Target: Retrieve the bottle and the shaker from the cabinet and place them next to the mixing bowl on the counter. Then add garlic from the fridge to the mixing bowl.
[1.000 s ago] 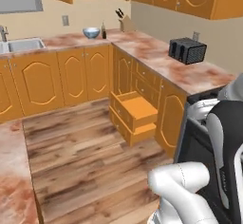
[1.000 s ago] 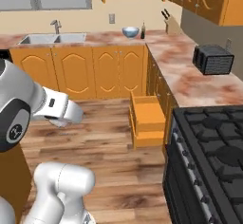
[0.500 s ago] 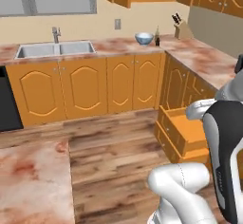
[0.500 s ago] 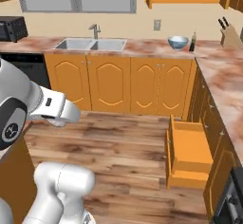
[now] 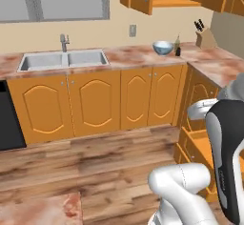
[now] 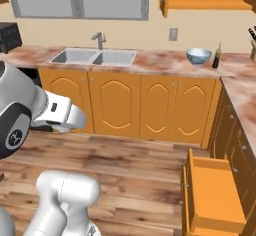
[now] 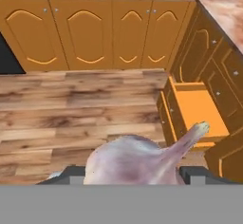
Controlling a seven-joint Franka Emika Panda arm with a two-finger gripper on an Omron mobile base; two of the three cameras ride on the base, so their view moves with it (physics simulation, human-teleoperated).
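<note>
In the left base view, a pale blue mixing bowl (image 5: 163, 47) sits on the mottled pink stone counter (image 5: 133, 56), a dark slim bottle (image 5: 177, 46) just beside it. The right base view shows bowl (image 6: 198, 56), bottle (image 6: 216, 56) and 2 open orange drawers (image 6: 212, 192). In the hand view, the gripper (image 7: 129, 171) is clenched around a pale purplish garlic bulb (image 7: 137, 159).

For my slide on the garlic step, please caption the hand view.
Garlic bulb held between the jaws, above the wooden floor, with two open drawers ahead.
</note>
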